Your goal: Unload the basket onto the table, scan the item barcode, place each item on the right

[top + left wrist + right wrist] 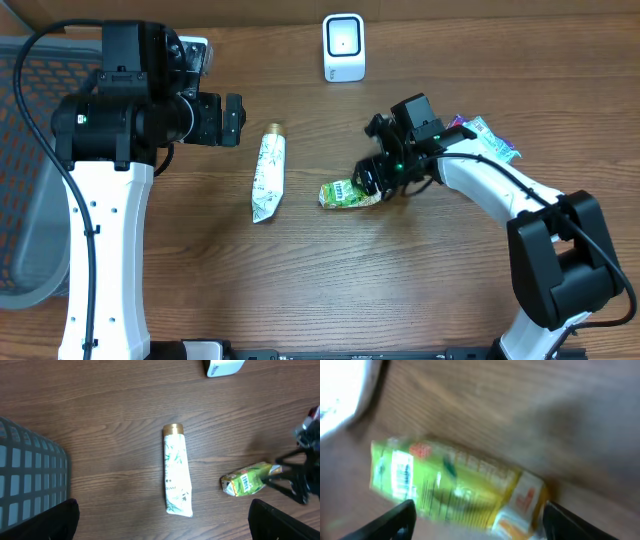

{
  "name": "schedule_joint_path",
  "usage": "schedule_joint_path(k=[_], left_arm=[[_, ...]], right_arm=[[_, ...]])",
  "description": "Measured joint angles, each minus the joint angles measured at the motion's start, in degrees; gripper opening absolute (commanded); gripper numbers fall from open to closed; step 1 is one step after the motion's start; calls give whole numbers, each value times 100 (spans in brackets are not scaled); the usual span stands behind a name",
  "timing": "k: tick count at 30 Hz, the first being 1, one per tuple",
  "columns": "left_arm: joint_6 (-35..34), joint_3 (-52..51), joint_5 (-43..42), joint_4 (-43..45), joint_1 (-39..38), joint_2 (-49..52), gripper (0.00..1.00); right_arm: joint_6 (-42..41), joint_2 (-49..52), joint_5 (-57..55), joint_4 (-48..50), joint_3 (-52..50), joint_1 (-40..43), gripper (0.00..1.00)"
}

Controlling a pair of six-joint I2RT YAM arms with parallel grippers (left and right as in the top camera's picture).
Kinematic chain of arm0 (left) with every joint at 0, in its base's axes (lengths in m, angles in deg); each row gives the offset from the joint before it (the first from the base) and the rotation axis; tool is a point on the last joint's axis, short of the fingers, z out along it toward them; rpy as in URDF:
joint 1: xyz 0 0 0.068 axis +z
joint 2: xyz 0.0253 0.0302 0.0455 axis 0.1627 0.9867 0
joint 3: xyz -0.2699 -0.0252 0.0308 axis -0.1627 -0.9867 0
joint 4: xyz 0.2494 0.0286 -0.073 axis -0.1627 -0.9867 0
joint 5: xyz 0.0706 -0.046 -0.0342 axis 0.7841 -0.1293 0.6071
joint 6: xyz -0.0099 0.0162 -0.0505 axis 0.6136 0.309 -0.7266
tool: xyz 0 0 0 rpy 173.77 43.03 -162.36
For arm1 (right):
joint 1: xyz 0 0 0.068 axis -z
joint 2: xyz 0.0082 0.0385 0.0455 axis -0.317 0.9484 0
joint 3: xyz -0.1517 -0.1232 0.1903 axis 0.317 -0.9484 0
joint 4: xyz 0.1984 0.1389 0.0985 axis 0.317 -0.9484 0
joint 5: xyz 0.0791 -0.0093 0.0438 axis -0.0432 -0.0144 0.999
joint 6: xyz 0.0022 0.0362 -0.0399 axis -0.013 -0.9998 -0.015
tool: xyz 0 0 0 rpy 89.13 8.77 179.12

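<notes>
Right jaws are standing spread, unclamped, straddling the right end of the green packet [345,193] and gripping nothing. Left jaws are hanging fully released, empty. Packet is lying flat on the desk [330,280], well apart from the white scanner [343,47], straight toward me from it. Its long axis is running left-right. White tube [268,172] is lying between packet and left jaws, so my right arm is sitting nearer.
</notes>
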Motion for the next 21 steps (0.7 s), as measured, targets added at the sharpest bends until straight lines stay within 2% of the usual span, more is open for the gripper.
schedule_joint_path(k=[8,14,18,21], left_arm=[[0,0,0,2,0,0,100],[0,0,0,2,0,0,100],[0,0,0,4,0,0,100],[0,0,0,2,0,0,100]], right_arm=[[136,0,542,-1786,2,-157,79],[391,0,682,-1803,2,-568,77],[516,0,463,-1969,195,-490,76],[553,0,24,-1923,671,-289,80]])
